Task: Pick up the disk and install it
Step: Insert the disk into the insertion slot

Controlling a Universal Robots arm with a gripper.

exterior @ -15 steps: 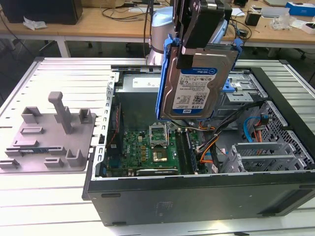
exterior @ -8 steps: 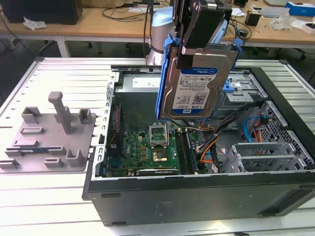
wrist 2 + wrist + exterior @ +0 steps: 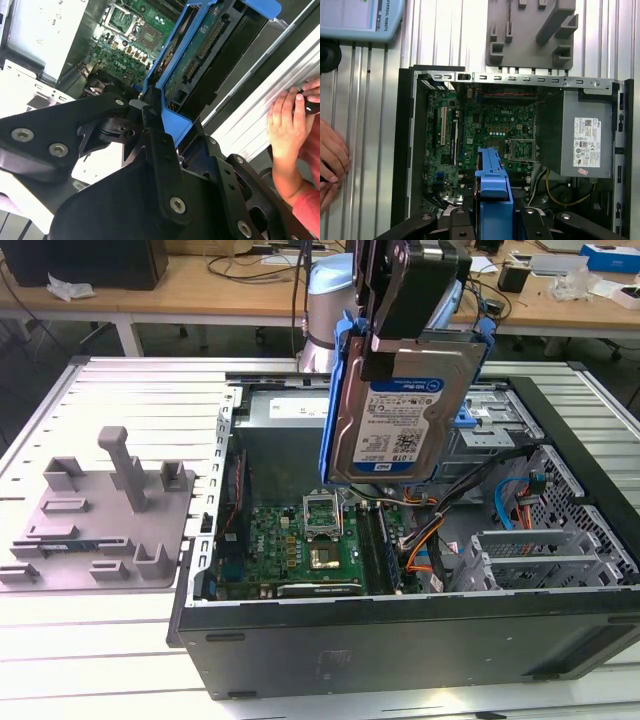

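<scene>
Hanging over the open computer case (image 3: pixel 400 625), the disk (image 3: pixel 400 410) stands almost upright, with its label turned to the exterior view's camera and its lower end above the motherboard (image 3: pixel 300 540). The end effector (image 3: pixel 393 345) is closed firmly on the disk's upper end. The case lies on the worktop (image 3: pixel 90 650). 1 grey fixture plate (image 3: pixel 110 515) lies beside it, toward the worktop's edge at the exterior view's left. A person's hand (image 3: pixel 287 125) rests on the worktop near the case.
</scene>
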